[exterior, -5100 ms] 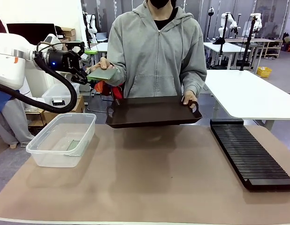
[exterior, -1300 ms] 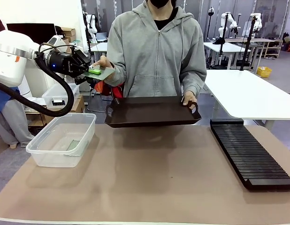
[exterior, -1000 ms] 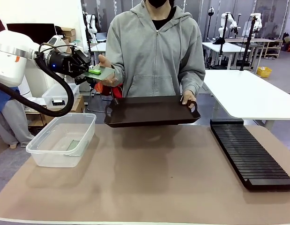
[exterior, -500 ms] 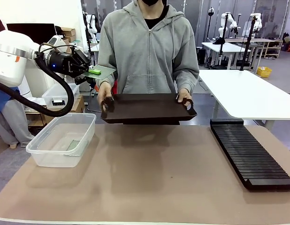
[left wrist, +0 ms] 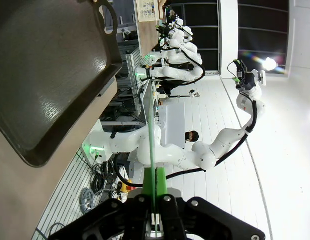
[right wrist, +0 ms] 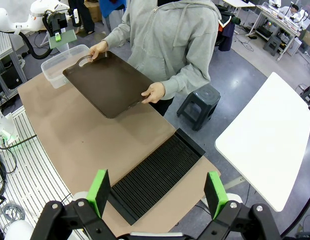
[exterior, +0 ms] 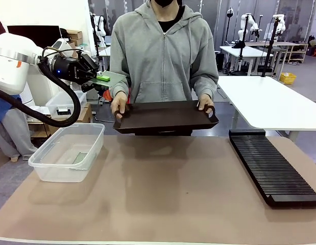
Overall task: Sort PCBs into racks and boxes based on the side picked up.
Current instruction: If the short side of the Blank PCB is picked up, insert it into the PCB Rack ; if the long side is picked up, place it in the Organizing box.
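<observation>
Brown-covered table noted. Large clear plastic tub lies below and just nearer than left gripper, whose jaws are clamped on thin green square PCB, held flat. Right gripper: jaws spread, empty.

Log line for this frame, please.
left gripper: shut on PCB, raised above tub | right gripper: open, high over rack | person: both hands on tray

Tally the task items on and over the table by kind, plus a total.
PCB: 2, one in the left gripper as PCB, one inside the clear tub as PCB
Slotted black rack: 1
Clear tub: 1
Brown handled tray: 1
Total: 5
</observation>
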Controlling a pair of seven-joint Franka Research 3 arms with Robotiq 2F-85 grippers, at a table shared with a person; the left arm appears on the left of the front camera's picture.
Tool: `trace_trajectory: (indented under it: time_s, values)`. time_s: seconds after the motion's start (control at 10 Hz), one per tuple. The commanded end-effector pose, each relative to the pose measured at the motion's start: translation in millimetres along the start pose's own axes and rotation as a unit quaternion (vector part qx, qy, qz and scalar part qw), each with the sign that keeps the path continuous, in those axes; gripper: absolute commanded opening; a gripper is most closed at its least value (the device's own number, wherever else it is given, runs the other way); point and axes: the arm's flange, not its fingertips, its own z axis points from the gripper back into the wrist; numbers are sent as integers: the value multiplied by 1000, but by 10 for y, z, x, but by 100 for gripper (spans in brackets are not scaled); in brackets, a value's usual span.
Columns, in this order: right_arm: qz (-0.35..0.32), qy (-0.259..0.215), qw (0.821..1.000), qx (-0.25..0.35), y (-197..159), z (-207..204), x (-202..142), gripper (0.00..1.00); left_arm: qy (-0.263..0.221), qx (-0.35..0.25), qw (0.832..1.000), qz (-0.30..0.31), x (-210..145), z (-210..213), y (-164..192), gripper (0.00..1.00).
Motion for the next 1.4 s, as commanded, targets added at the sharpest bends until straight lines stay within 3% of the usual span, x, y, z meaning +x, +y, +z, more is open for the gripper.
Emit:
trace_trajectory:
  time_s: [0.0, 0.1, 0.6, 0.9, 1.3]
  values:
    - [1, 0, 1000, 2, 25, -17, -4, 100, 0, 0, 1000, -1, -1, 0, -2, 0]
    - [1, 0, 1000, 2, 25, -17, -4, 100, 0, 0, 1000, 0, 0, 0, 0, 3]
    - [1, 0, 1000, 2, 25, -17, -4, 100, -3, 170, 985, 37, -144, 414, -359, 3]
    - [1, 0, 1000, 2, 25, -17, -4, 100, -17, 315, 945, 82, -196, 592, -244, 3]
    - [1, 0, 1000, 2, 25, -17, -4, 100, 5, 435, 895, 98, -131, 581, 209, 3]
